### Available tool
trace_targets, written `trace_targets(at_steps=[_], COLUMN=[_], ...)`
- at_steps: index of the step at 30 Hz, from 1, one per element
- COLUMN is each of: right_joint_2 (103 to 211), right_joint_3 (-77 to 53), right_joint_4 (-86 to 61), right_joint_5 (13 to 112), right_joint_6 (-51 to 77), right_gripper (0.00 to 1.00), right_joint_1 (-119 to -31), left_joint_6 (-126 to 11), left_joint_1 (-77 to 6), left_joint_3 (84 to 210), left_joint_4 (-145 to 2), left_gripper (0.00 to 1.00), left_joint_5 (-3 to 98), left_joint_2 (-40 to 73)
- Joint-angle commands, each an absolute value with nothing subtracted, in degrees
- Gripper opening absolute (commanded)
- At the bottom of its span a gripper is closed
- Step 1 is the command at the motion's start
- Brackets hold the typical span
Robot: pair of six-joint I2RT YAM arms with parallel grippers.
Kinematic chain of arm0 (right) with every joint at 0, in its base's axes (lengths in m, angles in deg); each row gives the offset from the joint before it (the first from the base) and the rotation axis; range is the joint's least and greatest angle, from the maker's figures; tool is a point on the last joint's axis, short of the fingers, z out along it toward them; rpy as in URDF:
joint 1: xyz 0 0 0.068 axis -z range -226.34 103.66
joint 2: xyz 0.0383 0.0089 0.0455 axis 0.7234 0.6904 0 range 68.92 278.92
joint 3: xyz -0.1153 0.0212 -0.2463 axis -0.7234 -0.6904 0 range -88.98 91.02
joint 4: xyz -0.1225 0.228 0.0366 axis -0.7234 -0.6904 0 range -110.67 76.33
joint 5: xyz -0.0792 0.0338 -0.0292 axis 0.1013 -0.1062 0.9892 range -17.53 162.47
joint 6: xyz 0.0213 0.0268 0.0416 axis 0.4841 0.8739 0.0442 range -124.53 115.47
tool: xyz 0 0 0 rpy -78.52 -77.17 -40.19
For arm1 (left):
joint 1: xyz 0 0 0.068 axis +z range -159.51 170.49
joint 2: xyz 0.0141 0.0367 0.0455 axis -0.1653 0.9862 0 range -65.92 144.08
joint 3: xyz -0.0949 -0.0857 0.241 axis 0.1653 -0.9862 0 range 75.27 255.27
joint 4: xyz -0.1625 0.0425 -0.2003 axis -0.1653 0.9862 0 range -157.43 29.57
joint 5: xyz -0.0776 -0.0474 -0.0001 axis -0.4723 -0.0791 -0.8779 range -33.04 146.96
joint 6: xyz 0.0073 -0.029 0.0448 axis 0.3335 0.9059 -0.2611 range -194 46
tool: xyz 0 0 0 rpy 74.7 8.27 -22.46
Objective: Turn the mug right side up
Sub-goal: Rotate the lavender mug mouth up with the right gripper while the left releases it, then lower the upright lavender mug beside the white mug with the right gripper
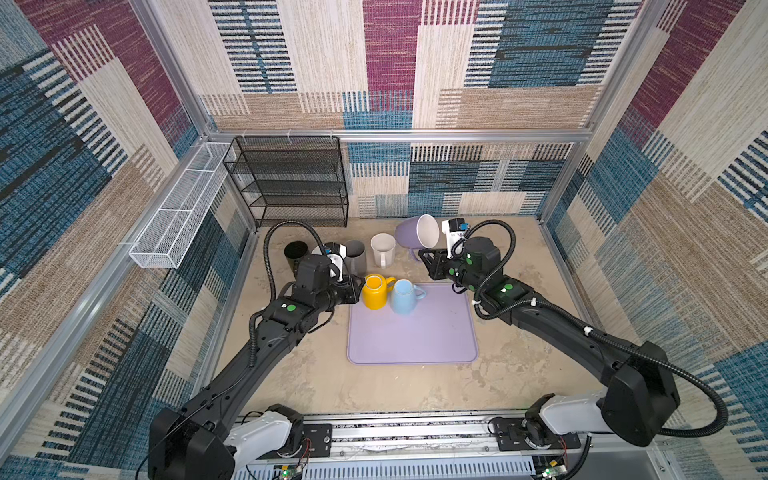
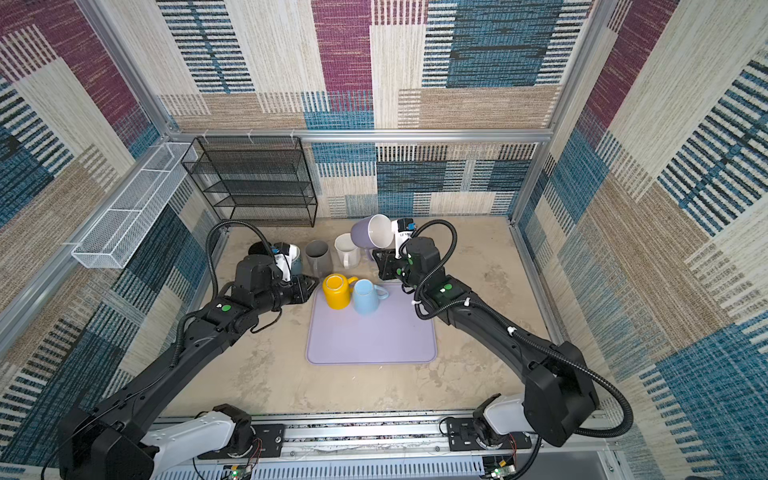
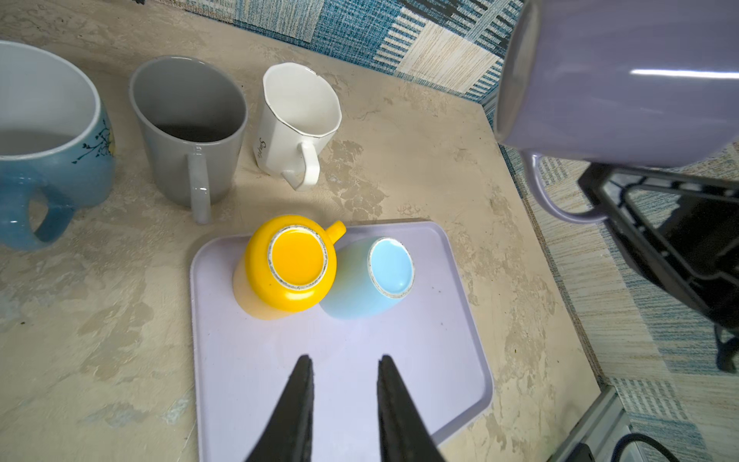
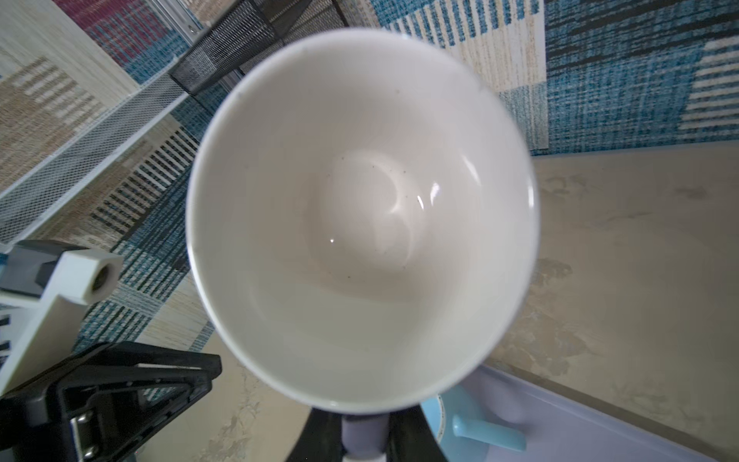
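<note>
two near-equal top views from high, steeply down; both wrist views close, lilac tray point(image 3: 440, 340) common to all

The left gripper point(image 3: 345, 360) is hovering over the lavender tray point(image 3: 240, 360), its jaws standing apart and empty. A yellow mug point(image 3: 296, 262) and a light blue mug point(image 3: 372, 280) are sitting upside down on the tray, touching. A grey mug point(image 3: 188, 128), a white mug point(image 3: 300, 120) and a blue mug point(image 3: 48, 160) are standing upright on the table point(image 3: 420, 160). A purple mug point(image 3: 620, 80) is hanging on its side, its handle meeting the right gripper point(image 3: 616, 196).
</note>
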State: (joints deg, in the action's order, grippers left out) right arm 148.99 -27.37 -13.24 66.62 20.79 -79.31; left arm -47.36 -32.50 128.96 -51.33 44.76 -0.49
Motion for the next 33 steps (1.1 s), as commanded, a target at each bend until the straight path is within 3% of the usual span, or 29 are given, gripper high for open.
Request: trace_targets(at_steps=[1, 19, 33], right_joint_2=[151.06, 171.10, 180.57], right_joint_3=[-24.22, -3.15, 2.44], right_joint_4=[-15.31, -35.24, -38.18], right_joint_5=[69.82, 75.55, 78.36], right_joint_6=[18.56, 17.80, 17.36], right_gripper=[0.00, 0.00, 0.00], right_joint_1=[-78.82, -76.67, -76.57], left_joint_6=[-50.52, -51.67, -51.68], left_joint_1=[-32.39, -32.50, -32.53], left_joint_3=[129.64, 128.90, 129.18], left_joint_4=[-50.17, -48.26, -44.20], left_gripper=[0.24, 0.25, 0.22], left_joint_5=[45.64, 46.90, 54.22], left_joint_2=[-0.40, -3.40, -6.91])
